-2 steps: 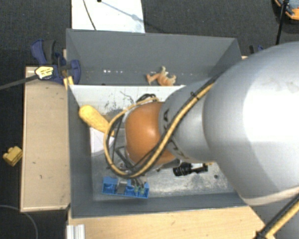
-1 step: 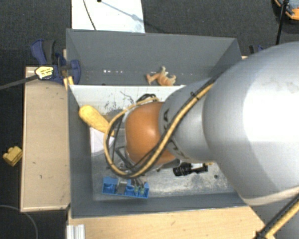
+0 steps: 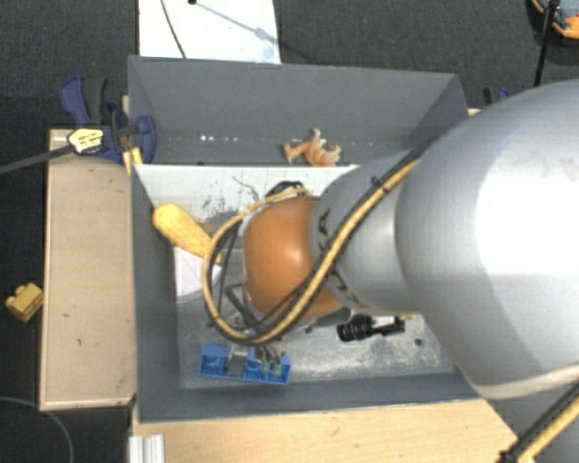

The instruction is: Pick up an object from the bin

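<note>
my gripper point(image 3: 243, 351) sits low over a flat blue plastic block point(image 3: 212, 364) at the grey metal bin's point(image 3: 289, 104) front wall; apart or clamped, i cannot tell. lifting remains.

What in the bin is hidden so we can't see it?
Camera view:
Bin floor, middle and right: covered by the arm and its orange cover.
Yellow thing, left: its right end runs under the cover.
Black thing, front: partly under the arm.
Blue thing, front left: a flat plastic block.
</note>
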Robot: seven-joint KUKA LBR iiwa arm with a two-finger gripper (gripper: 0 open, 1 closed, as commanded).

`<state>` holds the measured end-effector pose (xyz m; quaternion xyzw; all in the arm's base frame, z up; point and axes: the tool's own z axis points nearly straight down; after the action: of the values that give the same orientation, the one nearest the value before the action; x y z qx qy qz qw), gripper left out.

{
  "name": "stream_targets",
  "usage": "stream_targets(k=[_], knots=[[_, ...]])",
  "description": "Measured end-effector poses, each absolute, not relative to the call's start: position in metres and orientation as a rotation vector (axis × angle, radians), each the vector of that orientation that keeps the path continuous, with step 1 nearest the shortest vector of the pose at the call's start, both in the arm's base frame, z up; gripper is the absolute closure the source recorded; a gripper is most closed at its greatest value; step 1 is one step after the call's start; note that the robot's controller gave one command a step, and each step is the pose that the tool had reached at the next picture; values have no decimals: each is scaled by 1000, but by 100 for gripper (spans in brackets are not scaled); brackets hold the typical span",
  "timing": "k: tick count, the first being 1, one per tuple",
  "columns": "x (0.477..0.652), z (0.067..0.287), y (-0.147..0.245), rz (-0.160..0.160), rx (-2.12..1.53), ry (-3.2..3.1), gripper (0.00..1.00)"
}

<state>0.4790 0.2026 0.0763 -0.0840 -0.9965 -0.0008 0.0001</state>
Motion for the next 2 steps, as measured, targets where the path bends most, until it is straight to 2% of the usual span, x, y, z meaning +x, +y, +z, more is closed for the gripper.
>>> stream_targets(k=[2], knots=[[479,111,202,0,-266,-3129,100]])
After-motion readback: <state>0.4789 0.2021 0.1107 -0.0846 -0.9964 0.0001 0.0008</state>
